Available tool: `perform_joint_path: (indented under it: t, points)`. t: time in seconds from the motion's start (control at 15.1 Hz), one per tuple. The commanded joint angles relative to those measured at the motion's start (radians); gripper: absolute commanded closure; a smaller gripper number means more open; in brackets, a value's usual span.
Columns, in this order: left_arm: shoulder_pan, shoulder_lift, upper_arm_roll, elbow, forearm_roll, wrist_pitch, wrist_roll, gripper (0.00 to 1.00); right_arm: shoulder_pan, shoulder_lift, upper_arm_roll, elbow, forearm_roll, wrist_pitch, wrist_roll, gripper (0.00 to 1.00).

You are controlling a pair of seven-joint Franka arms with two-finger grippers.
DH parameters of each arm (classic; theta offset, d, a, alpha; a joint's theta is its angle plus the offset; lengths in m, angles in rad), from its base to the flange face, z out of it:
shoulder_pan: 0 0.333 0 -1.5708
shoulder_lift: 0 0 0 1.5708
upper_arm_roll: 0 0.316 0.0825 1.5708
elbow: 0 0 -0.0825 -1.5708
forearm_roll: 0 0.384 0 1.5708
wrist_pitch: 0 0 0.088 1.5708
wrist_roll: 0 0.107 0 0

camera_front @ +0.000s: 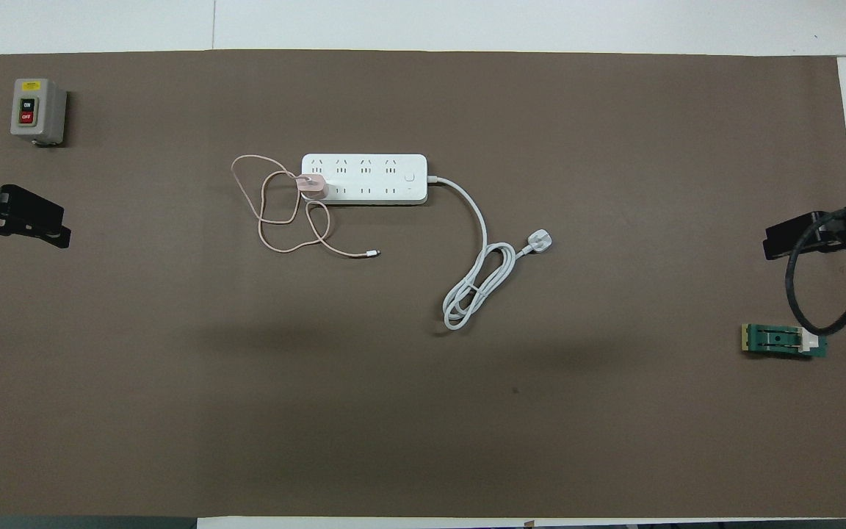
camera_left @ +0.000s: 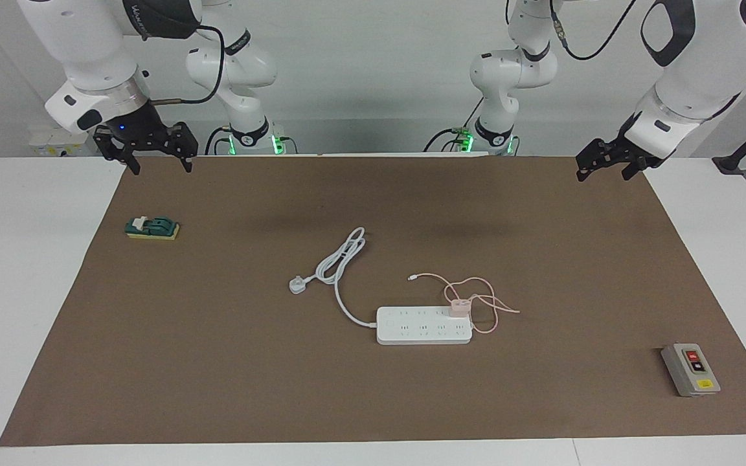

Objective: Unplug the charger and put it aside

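The charger (camera_left: 458, 306) (camera_front: 312, 184) is a small pale pink cube. It is plugged into the white power strip (camera_left: 423, 325) (camera_front: 364, 178), at the strip's end toward the left arm and in the row nearer to the robots. Its thin pink cable (camera_left: 484, 299) (camera_front: 276, 217) lies in loose loops on the mat beside the strip. My left gripper (camera_left: 603, 175) (camera_front: 48, 224) hangs open over the mat's edge at the left arm's end, well apart from the charger. Over the mat's edge at the right arm's end, my right gripper (camera_left: 160, 167) (camera_front: 775, 246) hangs open too.
The strip's thick white cord and plug (camera_left: 297, 285) (camera_front: 540, 240) coil on the mat nearer to the robots. A grey box with red and black buttons (camera_left: 690, 369) (camera_front: 37, 110) sits at the left arm's end. A small green block (camera_left: 153, 228) (camera_front: 783, 340) lies at the right arm's end.
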Motion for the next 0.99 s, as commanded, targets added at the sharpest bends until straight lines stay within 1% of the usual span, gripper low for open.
perform_joint_path:
  t: [0.0, 0.27, 0.46, 0.73, 0.93]
  points:
    - [0.006, 0.006, -0.004, -0.008, 0.017, -0.013, 0.014, 0.0, -0.012, -0.011, 0.01, -0.016, -0.003, 0.013, 0.012, 0.0]
    - [0.008, 0.002, -0.006, -0.021, 0.018, -0.013, 0.014, 0.0, -0.012, -0.01, 0.009, -0.015, -0.003, 0.02, 0.012, 0.0]
    - [0.006, -0.036, -0.006, -0.105, 0.015, 0.048, 0.014, 0.0, -0.014, -0.01, 0.009, -0.011, -0.003, 0.027, 0.012, 0.0]
    - [0.005, -0.026, -0.006, -0.11, 0.015, 0.051, 0.014, 0.0, -0.02, -0.01, 0.01, -0.018, 0.002, 0.033, 0.02, 0.0]
    - [0.003, -0.024, -0.006, -0.107, 0.015, 0.056, 0.014, 0.0, -0.007, -0.011, 0.02, -0.05, 0.002, 0.084, 0.134, 0.0]
